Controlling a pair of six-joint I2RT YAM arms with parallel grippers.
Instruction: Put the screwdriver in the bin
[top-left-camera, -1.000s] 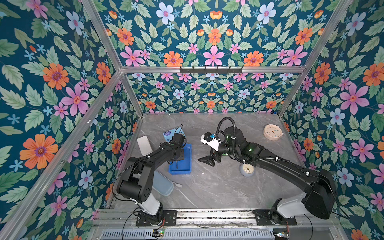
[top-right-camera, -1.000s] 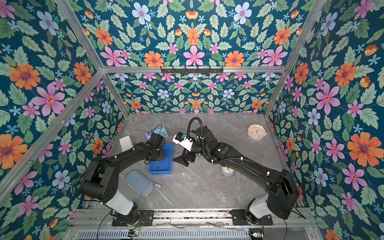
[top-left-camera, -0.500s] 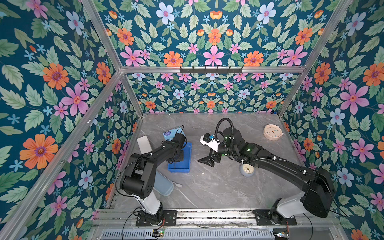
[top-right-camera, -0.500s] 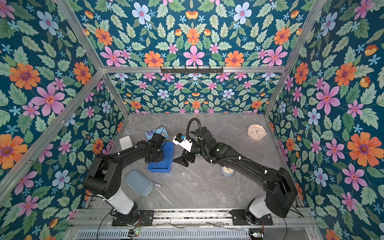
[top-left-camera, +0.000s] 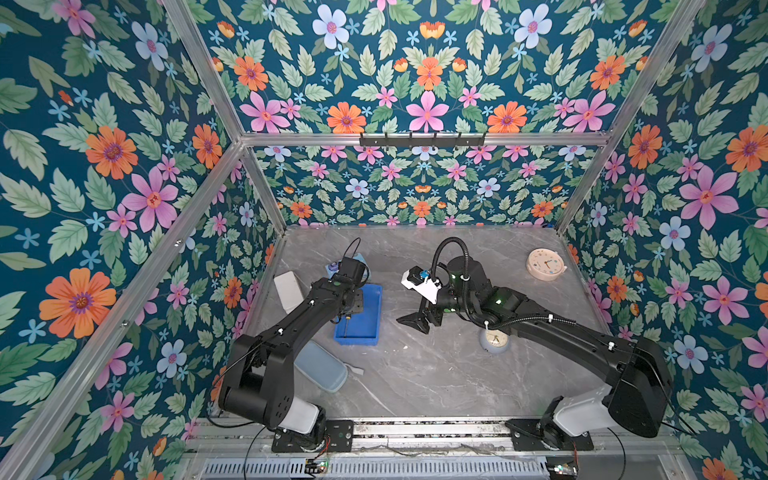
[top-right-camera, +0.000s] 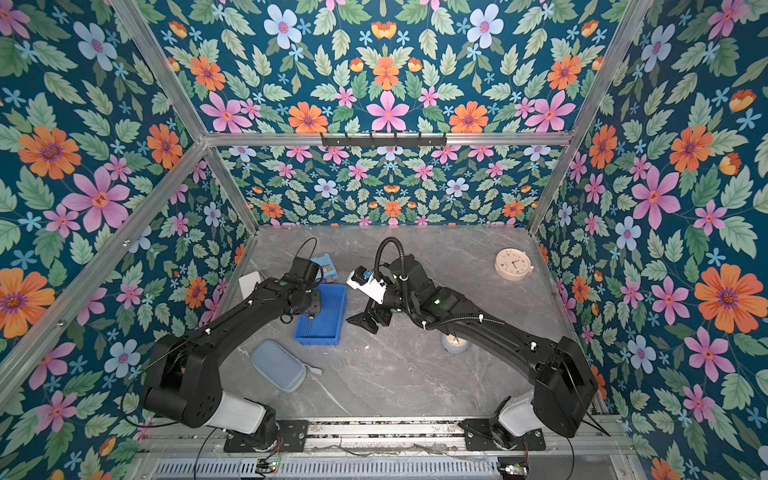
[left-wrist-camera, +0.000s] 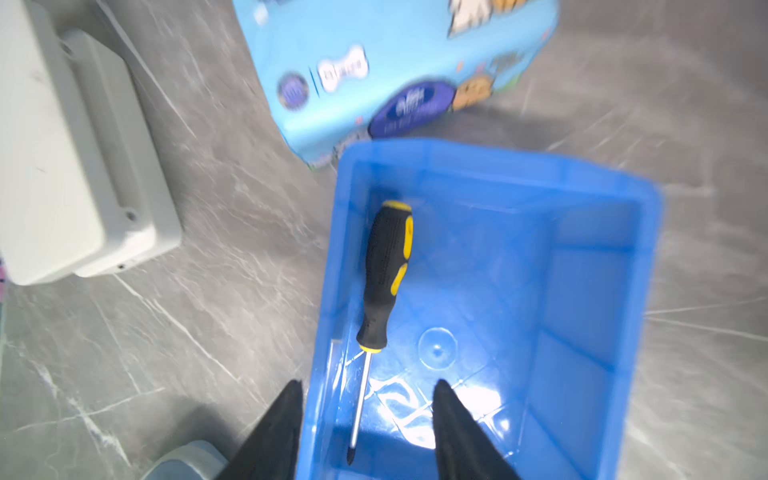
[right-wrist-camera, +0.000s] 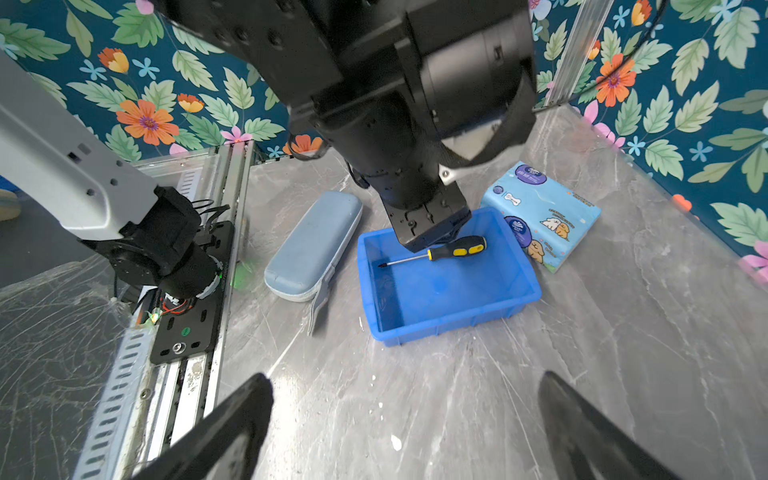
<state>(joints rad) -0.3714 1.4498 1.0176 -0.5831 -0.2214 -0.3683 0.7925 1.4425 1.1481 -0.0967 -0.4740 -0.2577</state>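
Observation:
The screwdriver, with a black-and-yellow handle and a thin shaft, lies flat on the floor of the blue bin, along one long wall. My left gripper hovers over the shaft end with its jaws apart, and nothing touches the tool. In the right wrist view the screwdriver rests in the bin just under the left gripper's tip. My right gripper stands wide open over bare table, to the right of the bin in both top views.
A light blue tissue pack touches the bin's far end. A pale blue case lies near its front left. A white box sits by the left wall. A pink clock is at the back right, and a small round clock lies under the right arm.
My left gripper's jaws have opened over the bin and the screwdriver now lies free on the bin floor. The right arm has stayed where it was.

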